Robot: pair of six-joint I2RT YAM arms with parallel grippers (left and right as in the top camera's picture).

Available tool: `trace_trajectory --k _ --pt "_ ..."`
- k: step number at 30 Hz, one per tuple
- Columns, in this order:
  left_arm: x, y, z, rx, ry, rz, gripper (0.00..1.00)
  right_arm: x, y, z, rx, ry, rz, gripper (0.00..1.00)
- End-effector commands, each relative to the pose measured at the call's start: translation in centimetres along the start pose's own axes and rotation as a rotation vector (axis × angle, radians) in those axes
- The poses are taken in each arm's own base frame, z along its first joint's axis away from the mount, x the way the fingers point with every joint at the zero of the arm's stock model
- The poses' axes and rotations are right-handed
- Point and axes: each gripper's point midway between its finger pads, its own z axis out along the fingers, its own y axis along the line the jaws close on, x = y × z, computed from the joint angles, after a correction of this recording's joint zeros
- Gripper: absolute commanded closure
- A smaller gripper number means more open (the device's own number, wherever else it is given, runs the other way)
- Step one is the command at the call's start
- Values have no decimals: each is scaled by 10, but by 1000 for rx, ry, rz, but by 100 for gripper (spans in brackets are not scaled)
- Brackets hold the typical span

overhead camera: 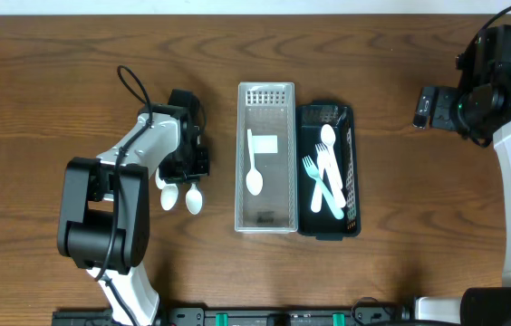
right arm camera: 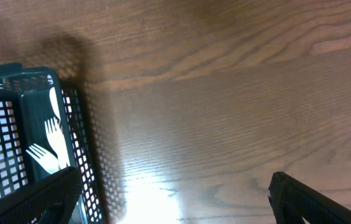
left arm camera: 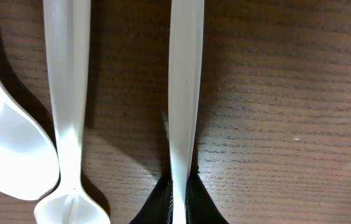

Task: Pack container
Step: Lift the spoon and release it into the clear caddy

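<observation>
My left gripper (overhead camera: 188, 166) is down at the table, left of the containers. In the left wrist view its fingers (left arm camera: 180, 190) are shut on the handle of a white plastic spoon (left arm camera: 185, 93) lying on the wood. Two more white spoons (left arm camera: 68, 106) lie right beside it, and their bowls show below the gripper in the overhead view (overhead camera: 168, 196). A clear slotted container (overhead camera: 278, 213) holds one white spoon (overhead camera: 254, 177). A black mesh container (overhead camera: 353, 172) holds white forks and spoons (overhead camera: 326, 172). My right gripper (overhead camera: 426, 107) is open and empty above bare table to the right of the black container (right arm camera: 79, 149).
The two containers stand side by side at the table's middle. The right arm's body (overhead camera: 509, 81) fills the far right edge. The left arm's base (overhead camera: 179, 316) stands at the front left.
</observation>
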Motion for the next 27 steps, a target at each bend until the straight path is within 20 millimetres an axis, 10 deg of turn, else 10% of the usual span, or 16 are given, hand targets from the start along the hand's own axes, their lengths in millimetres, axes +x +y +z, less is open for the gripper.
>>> trace_trajectory --k 1,8,14,21,27 --pt "7 2 15 -6 49 -2 94 2 -2 4 1 14 -5 1" --pt "-3 0 0 -4 9 32 94 2 -2 4 1 15 -5 1" --pt "-16 -15 -66 21 -100 58 94 2 -2 4 1 14 -5 1" --pt "-9 -84 -156 93 -327 246 94 2 -2 4 1 14 -5 1" --pt "13 -152 -158 119 -390 433 94 2 -2 4 1 14 -5 1"
